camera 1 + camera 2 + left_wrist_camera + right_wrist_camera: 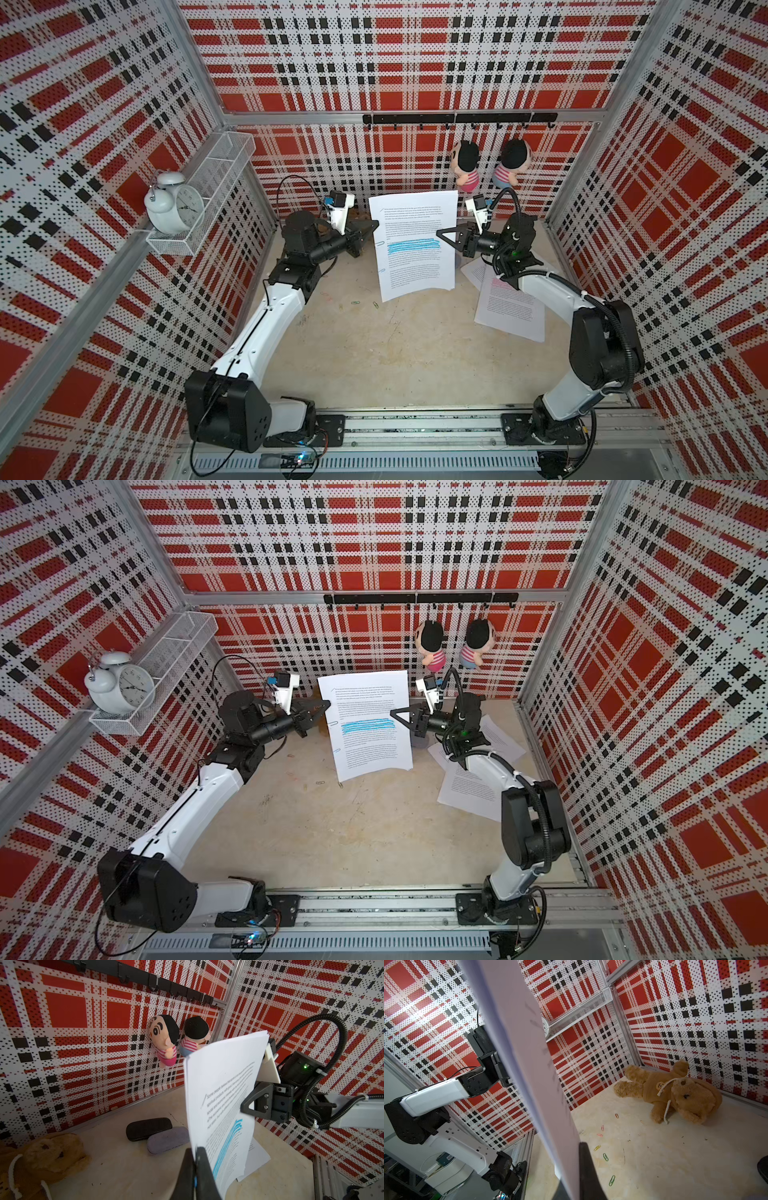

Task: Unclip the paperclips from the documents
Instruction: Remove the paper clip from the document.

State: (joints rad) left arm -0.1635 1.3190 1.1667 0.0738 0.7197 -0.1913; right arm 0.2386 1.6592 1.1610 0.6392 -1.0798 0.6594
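Document with blue highlighted band held upright mid-frame, above scuffed beige tabletop. Left hand pinched tight on its left edge; right hand clamped on its right side. Loose paperclips on tabletop. Red-black plaid walls all round.

Teddy bear (lying), white alarm clock

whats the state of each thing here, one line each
blue-highlighted document, held upright between both grippers
left gripper, shut on one side edge of it
right gripper, shut on the opposite edge
clipped paperclips, two on the held document's edge
loose paperclips, lying on the table
pink-highlighted document, flat on the table
glasses cases, closed
teddy bear, lying on the table
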